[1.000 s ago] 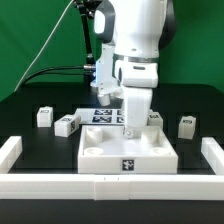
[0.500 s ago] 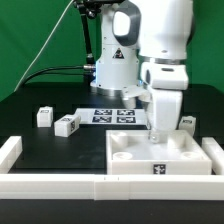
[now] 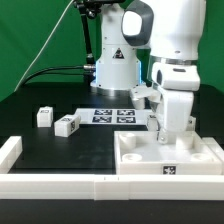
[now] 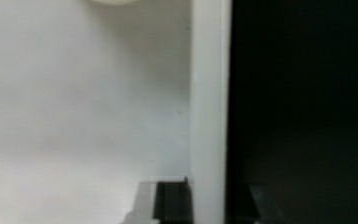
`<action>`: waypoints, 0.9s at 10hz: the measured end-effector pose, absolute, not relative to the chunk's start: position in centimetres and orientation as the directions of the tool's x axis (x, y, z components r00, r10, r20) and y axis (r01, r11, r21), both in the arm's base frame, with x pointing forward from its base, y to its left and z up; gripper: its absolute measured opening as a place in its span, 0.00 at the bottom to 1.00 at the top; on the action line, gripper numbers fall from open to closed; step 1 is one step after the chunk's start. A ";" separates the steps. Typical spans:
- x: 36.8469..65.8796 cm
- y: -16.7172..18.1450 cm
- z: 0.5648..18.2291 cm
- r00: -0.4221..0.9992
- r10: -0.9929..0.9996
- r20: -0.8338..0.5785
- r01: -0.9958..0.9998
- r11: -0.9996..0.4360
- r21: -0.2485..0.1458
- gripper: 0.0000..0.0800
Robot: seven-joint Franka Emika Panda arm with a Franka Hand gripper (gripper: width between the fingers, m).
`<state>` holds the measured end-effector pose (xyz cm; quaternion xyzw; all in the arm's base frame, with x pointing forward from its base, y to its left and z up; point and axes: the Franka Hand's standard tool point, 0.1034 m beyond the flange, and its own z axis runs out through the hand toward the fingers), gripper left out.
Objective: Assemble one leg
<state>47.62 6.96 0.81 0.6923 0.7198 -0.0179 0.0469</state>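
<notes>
Claw [image 3: 160, 136] is clenched, tips at the white tabletop [image 3: 195, 155], which lies inside the border bars [image 3: 60, 185] at the exterior view's right corner. Leg [image 3: 44, 116] and second leg [image 3: 66, 125] stand on the black surface [image 3: 40, 145], well apart from it.

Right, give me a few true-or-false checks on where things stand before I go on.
1. The tabletop sits against the front border bar, toward the exterior view's right. True.
2. Two legs lie on the exterior view's left of the marker board. True.
3. The jaws hold a leg. False: they are shut, down at the tabletop, and no leg shows in them.
4. A leg stands on the tabletop. False: none shows on it.
5. The marker board lies on the tabletop. False: it lies on the black table behind it.
</notes>
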 end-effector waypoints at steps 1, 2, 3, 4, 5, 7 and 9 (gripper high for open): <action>48.0 6.3 0.8 -0.052 0.994 -0.100 0.998 0.055 0.031 0.08; 48.7 5.7 0.8 -0.077 0.991 -0.112 0.997 0.080 0.017 0.08; 49.2 5.3 0.8 -0.073 0.989 -0.125 0.997 0.074 0.002 0.08; 49.2 5.3 0.8 -0.062 0.989 -0.135 0.998 0.061 -0.012 0.08; 49.3 5.6 0.8 -0.029 0.990 -0.139 1.000 0.028 -0.012 0.08; 49.3 7.0 0.8 0.013 0.990 -0.141 1.000 -0.014 -0.003 0.08; 49.2 8.0 0.8 0.019 0.990 -0.140 1.000 -0.019 0.002 0.08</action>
